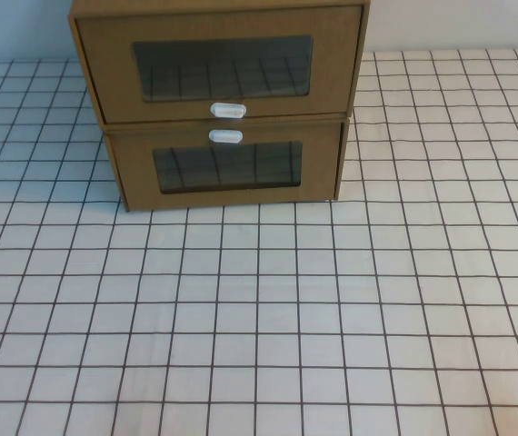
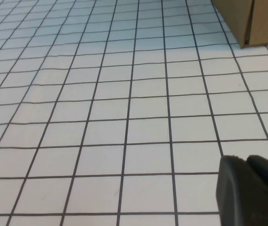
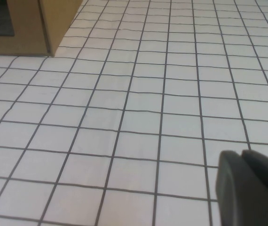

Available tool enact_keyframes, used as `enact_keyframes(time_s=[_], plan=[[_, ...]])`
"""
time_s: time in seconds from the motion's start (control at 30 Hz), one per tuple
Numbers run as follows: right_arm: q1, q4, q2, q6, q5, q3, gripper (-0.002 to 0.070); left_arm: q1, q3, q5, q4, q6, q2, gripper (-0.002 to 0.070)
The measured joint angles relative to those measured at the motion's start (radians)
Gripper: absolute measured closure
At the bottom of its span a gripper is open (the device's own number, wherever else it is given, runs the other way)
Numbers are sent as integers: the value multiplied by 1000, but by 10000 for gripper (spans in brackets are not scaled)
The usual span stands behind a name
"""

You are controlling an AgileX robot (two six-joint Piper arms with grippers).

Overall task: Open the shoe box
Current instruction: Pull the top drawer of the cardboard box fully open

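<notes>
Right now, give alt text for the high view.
Two closed brown shoe boxes, stacked, each with a window and white handle, stand at the back of a gridded white table. The left hand and right hand are out of frame, above the table before them.

Left hand (image 2: pixel 247 165) and right hand (image 3: pixel 243 157) hover low, both closed.

The high view looks down on the checked table (image 1: pixel 259 318), shoe boxes (image 1: pixel 177 113) at upper centre. Both wrist views skim low over it, each catching a box corner. The left gripper (image 2: pixel 251 193) and right gripper (image 3: pixel 249 188) loom close to their lenses.
</notes>
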State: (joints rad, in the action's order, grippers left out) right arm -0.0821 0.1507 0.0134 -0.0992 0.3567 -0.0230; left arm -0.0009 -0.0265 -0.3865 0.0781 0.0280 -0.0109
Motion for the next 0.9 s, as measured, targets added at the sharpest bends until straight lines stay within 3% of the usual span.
enact_keyframes(time_s=[0.2,0.47,0.63,0.77,0.9], plan=[[0,0,0,0,0,0,689,0,0,43,-11,-7,0,677],[0,0,0,0,0,0,689,0,0,268,-274,-239,0,677],[0,0,0,0,0,0,689,0,0,368,-324,-270,0,677],[0,0,0,0,0,0,689,0,0,370,-330,-272,0,677],[0,0,0,0,0,0,689,0,95,235,-332,-249,32,677]])
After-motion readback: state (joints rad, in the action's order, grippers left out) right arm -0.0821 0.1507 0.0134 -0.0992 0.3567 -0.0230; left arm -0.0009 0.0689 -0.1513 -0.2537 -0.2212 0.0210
